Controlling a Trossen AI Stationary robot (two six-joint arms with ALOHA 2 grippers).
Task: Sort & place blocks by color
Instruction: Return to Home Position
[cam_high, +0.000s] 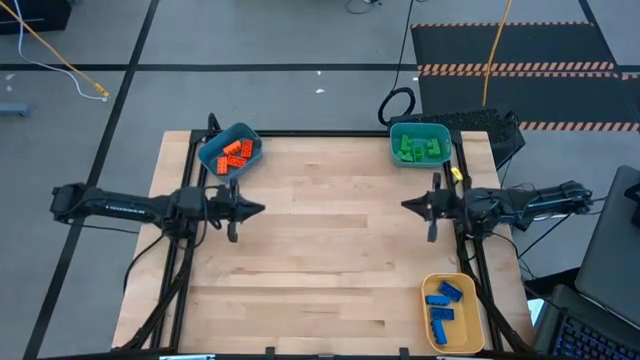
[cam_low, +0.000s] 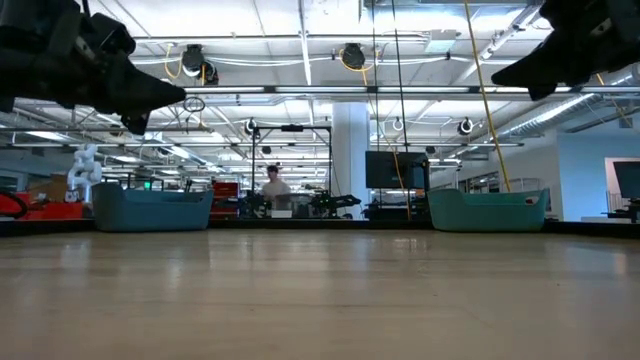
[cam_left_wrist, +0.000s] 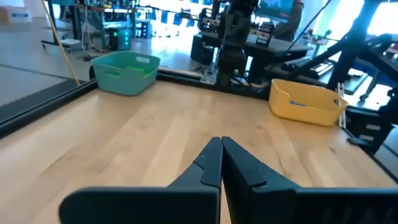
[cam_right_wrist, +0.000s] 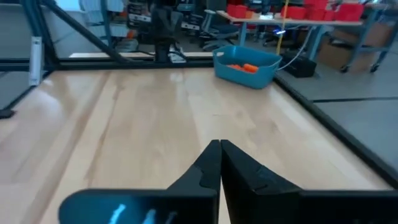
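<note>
Table (cam_high: 330, 230) carries three bins | orange blocks (cam_high: 235, 153) in far-left blue bin (cam_high: 250, 137) | green blocks (cam_high: 420, 148) in far-right teal bin (cam_high: 395, 135) | blue blocks (cam_high: 443, 303) in near-right yellow bin (cam_high: 428, 320) | left jaws and right jaws closed, empty, raised over the side edges | homing: best draw back level, clear of bins

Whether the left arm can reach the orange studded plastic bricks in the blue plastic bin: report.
Probably yes: the orange bricks lie uncovered in the open blue bin close beside the shut left end effector, nothing between.

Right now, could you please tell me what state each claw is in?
Left claw: closed, holding nothing.
Right claw: closed, holding nothing.
</note>
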